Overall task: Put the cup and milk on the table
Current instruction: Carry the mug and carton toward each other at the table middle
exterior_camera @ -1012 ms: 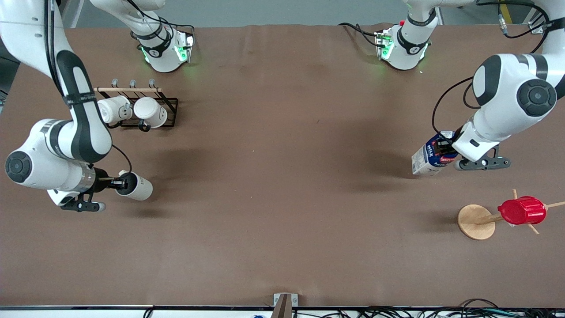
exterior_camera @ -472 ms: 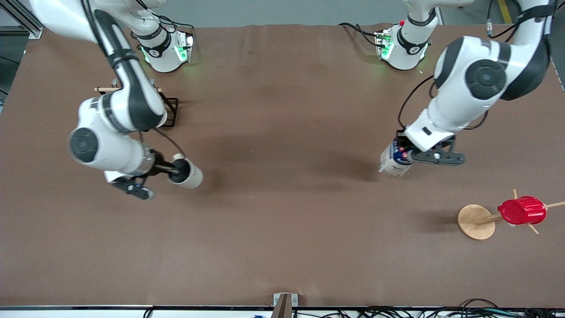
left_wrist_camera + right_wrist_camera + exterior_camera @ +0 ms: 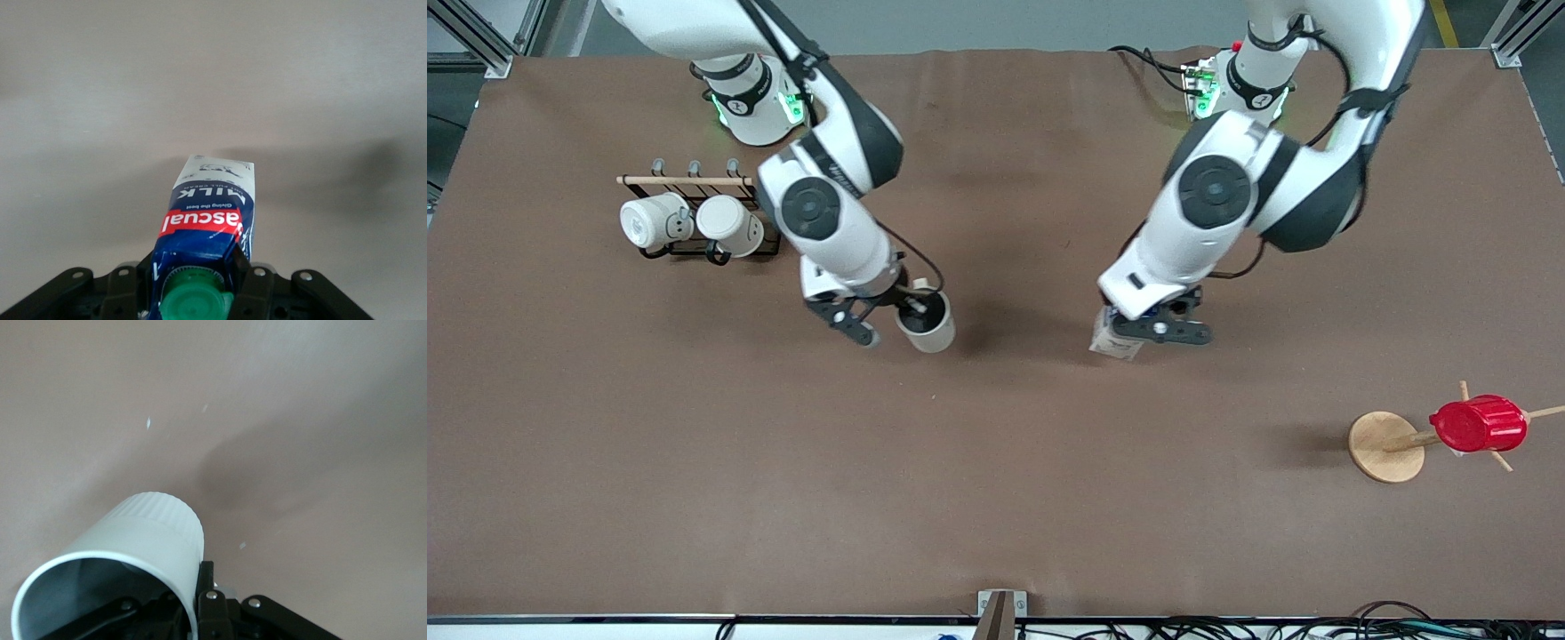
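Your cup (image 3: 927,325) hangs over the middle of the table (image 3: 996,462), its wall pinched at the rim between the jaws of the right gripper (image 3: 908,307), one finger inside the dark mouth and one outside. Your milk (image 3: 1113,338) hangs nearby, toward the left arm's end, clamped at its top by the left gripper (image 3: 1138,322); the fingers flank the green cap (image 3: 195,301). Two white mugs (image 3: 692,223) sit on a rack, and a red cup (image 3: 1478,424) on a wooden stand.

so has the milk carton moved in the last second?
Yes. The milk carton, held by the left gripper, has travelled away from the wooden cup stand toward the table's middle.
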You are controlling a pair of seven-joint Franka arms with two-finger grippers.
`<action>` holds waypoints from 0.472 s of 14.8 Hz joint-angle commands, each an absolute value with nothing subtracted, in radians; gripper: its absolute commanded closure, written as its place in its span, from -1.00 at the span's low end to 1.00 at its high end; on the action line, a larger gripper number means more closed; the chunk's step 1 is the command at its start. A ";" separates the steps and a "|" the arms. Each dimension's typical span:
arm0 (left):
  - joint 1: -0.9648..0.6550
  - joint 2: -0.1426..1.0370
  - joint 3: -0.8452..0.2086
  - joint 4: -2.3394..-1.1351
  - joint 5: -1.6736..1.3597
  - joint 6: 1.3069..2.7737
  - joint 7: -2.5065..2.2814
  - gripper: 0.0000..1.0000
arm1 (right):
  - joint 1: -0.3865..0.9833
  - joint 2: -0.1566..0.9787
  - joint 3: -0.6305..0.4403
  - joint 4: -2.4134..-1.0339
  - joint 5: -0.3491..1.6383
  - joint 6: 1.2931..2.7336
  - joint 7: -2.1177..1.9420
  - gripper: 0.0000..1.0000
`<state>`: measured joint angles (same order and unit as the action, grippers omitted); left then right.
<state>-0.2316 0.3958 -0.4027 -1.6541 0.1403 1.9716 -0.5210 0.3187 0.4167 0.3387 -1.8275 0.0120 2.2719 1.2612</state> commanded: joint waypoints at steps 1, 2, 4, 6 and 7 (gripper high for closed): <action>-0.306 0.494 -0.403 -1.556 0.189 1.956 -0.615 0.76 | 0.359 0.481 0.344 -1.825 -0.015 2.350 1.356 0.98; -0.327 0.505 -0.403 -1.554 0.192 1.954 -0.645 0.76 | 0.373 0.500 0.344 -1.824 -0.032 2.367 1.388 0.98; -0.356 0.515 -0.403 -1.554 0.195 1.954 -0.678 0.75 | 0.377 0.525 0.345 -1.822 -0.095 2.387 1.452 0.98; -0.370 0.520 -0.403 -1.554 0.193 1.954 -0.681 0.75 | 0.380 0.557 0.359 -1.821 -0.123 2.428 1.503 0.97; -0.374 0.520 -0.403 -1.554 0.193 1.950 -0.681 0.75 | 0.380 0.569 0.359 -1.824 -0.133 2.450 1.508 0.96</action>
